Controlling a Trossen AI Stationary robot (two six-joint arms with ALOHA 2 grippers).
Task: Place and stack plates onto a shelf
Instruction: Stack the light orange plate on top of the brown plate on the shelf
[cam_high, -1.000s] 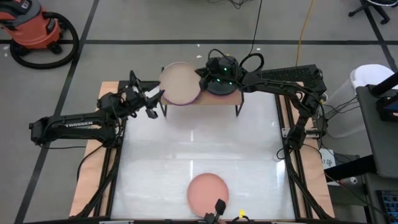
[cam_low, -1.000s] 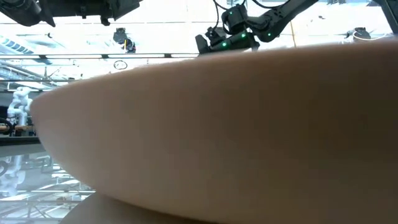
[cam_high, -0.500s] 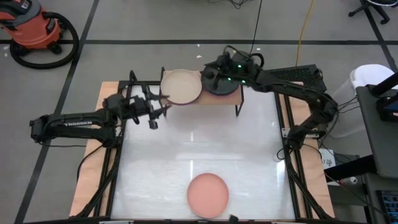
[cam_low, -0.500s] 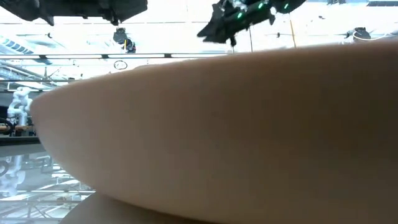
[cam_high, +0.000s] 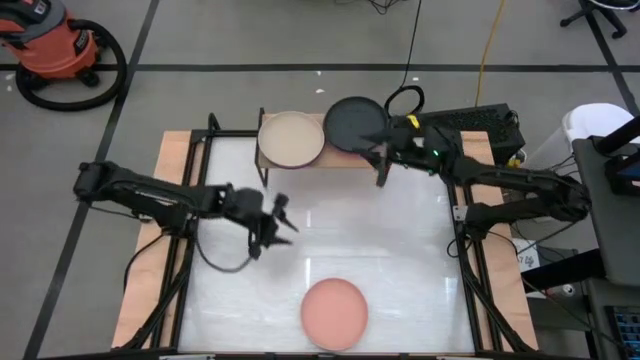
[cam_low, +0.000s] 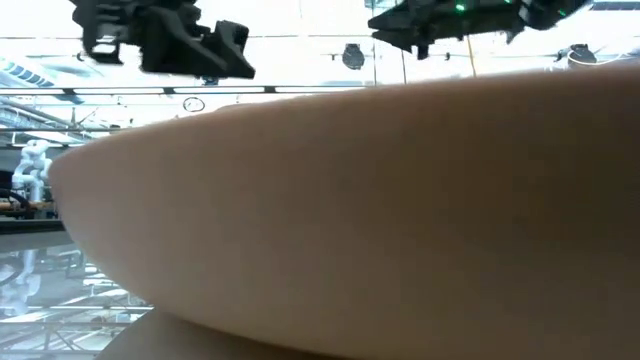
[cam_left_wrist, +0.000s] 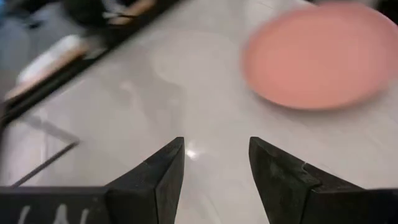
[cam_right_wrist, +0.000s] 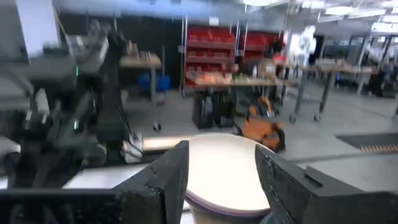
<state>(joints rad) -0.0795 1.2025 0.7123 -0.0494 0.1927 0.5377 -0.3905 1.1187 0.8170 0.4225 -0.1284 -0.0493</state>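
The shelf (cam_high: 326, 158) stands at the table's far middle. A beige plate (cam_high: 290, 139) lies on its left half, on top of a purple one whose rim (cam_right_wrist: 211, 203) shows in the right wrist view. A dark plate (cam_high: 357, 122) lies flat on the right half. A salmon pink plate (cam_high: 335, 312) rests flat near the table's front edge and fills the low view (cam_low: 380, 220). My left gripper (cam_high: 276, 226) hovers open over the table's middle, the salmon plate (cam_left_wrist: 317, 53) ahead of it. My right gripper (cam_high: 385, 150) stands open by the shelf's right end, pointing at the beige plate (cam_right_wrist: 227, 165).
The white tabletop (cam_high: 400, 260) lies bare between the shelf and the salmon plate. Black frame rails (cam_high: 468, 280) run along the table's left and right sides. A red shop vacuum (cam_high: 55, 45) stands on the floor beyond the far left corner.
My right gripper has let go of the dark plate, which now lies flat on the shelf's right half, and has drawn back toward the table's right edge. My left gripper has swung from the shelf's left end toward the table's middle and near edge, closer to the salmon plate.
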